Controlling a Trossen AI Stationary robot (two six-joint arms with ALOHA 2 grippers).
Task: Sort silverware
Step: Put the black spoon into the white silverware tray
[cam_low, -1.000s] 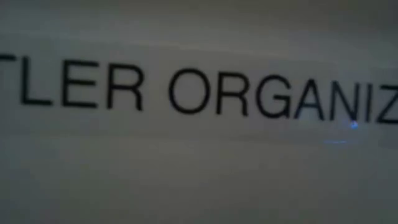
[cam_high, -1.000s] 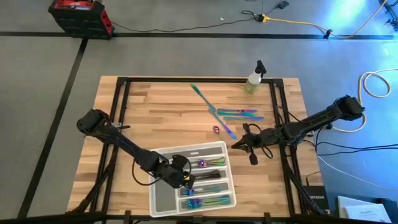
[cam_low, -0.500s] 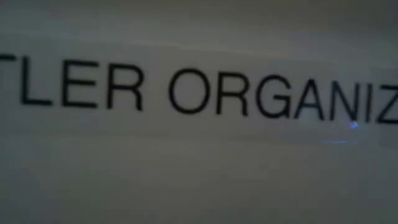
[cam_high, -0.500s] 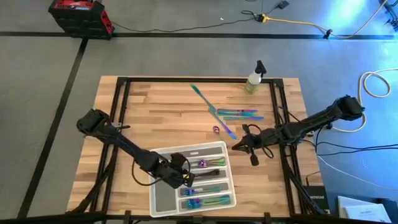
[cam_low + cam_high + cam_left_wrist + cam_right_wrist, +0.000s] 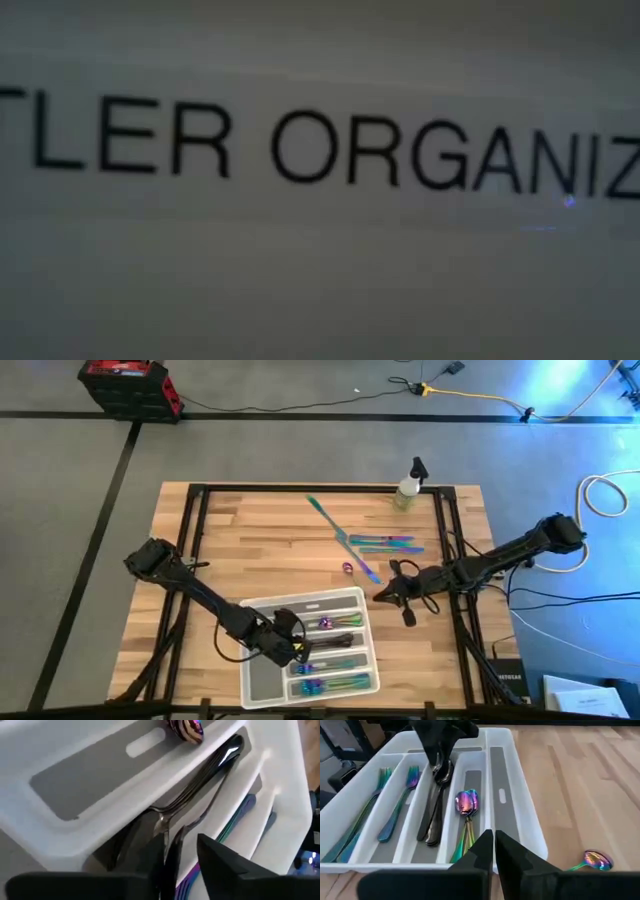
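High view: the left hand (image 5: 297, 647) sits over the white tray (image 5: 262, 685); loose iridescent silverware (image 5: 385, 543) lies mid-counter (image 5: 250, 530), near the right hand (image 5: 383, 594).

Left wrist view: fingers (image 5: 225, 862) spread around dark utensils (image 5: 200, 782) in a tray compartment.

Right wrist view: right fingers (image 5: 485, 851) pressed together, empty; an iridescent spoon (image 5: 592, 860) lies beside the tray.

Iridescent and dark silverware (image 5: 435, 805) lies sorted in compartments, some (image 5: 378, 543) loose.

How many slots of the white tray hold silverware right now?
4. In the translucent white plastic tray: teal-green iridescent forks in the end slot, then a blue-purple fork, dark near-black pieces, purple iridescent spoons. Other slots look empty.
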